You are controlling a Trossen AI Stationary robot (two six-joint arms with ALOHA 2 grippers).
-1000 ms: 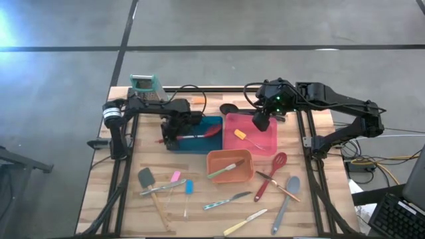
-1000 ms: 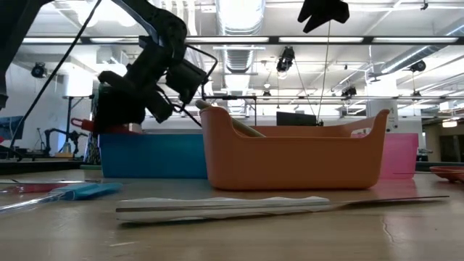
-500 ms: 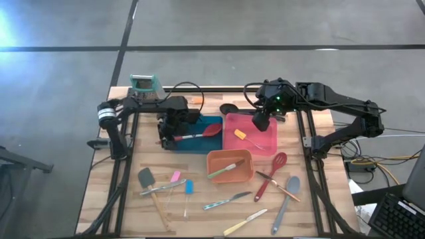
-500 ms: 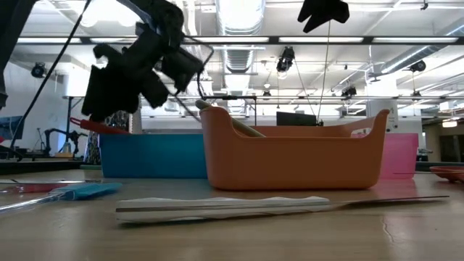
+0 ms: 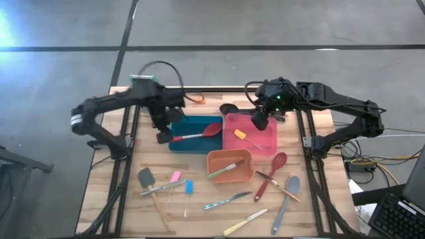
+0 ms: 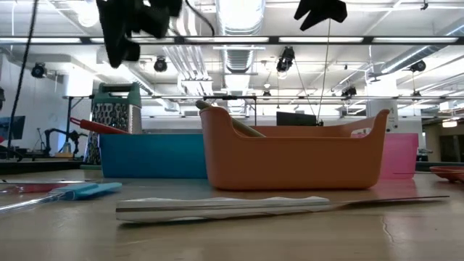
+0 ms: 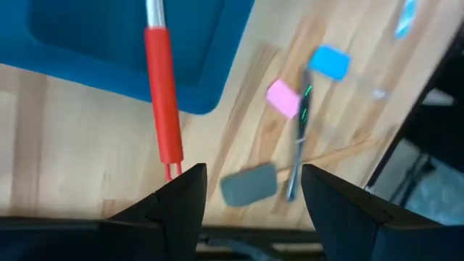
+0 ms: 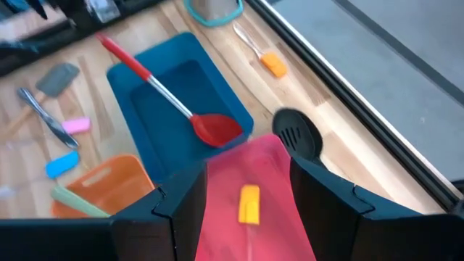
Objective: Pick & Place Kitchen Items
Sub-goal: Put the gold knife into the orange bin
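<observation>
A red spoon [image 5: 196,135] lies with its bowl [image 8: 217,129] in the blue tray [image 5: 192,143]. Its handle [image 7: 161,94] crosses the tray's left rim, and the handle's end sticks out over the table. My left gripper [image 5: 163,136] hangs open high above that end, with nothing between its fingers [image 7: 254,210]. My right gripper [image 5: 261,121] waits open above the pink tray [image 5: 265,143], which holds a small orange-headed spatula [image 8: 249,203]. In the low view both grippers show at the top, left [image 6: 127,29] and right [image 6: 320,11].
An orange tray [image 5: 229,166] holds a pale green-handled utensil. Grey [image 5: 146,178], pink [image 5: 175,176] and blue [image 5: 188,187] spatulas, two knives [image 5: 229,199], a red slotted spoon [image 5: 272,172] and a grey spoon [image 5: 287,196] lie near the front. A grater [image 6: 114,123] stands at the far left, and a black slotted spoon [image 8: 296,134] lies behind the pink tray.
My left gripper has risen from the blue tray, tipping to point more steeply down. The red spoon stays behind, bowl in the tray and handle over the left rim. My right arm has kept still.
</observation>
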